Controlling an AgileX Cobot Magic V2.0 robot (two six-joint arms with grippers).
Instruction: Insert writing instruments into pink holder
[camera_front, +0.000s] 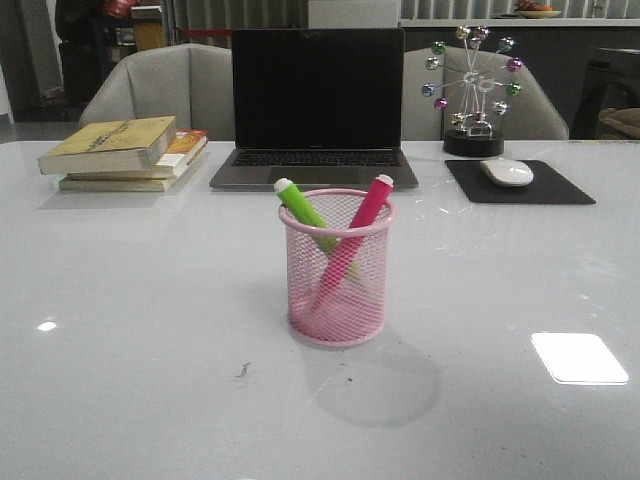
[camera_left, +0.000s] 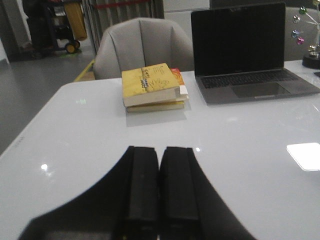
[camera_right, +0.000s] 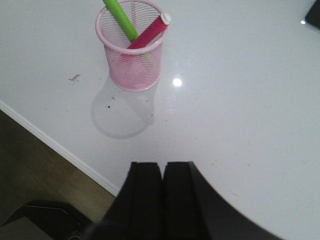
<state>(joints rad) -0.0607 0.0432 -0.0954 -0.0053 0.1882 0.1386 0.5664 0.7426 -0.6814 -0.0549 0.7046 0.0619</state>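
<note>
Front view, pink holder (camera_front: 337, 290) upright, green marker (camera_front: 303, 208) and pink marker (camera_front: 366, 212) inside, crossed

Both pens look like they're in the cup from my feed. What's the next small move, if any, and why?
Probably none beyond keeping both arms back. The green marker and pink marker both stand crossed inside the pink holder, leaning on its rim. The left gripper and right gripper are shut, empty and clear of the cup, so the task looks finished.

I see the holder (camera_front: 336, 268) standing mid-desk (camera_front: 130, 330) with both markers (camera_front: 305, 212) crossed inside it. Behind it sits the laptop (camera_front: 316, 105), books (camera_front: 125, 152) stacked to its left, the mouse (camera_front: 507, 172) on its pad (camera_front: 520, 184) to its right.
</note>
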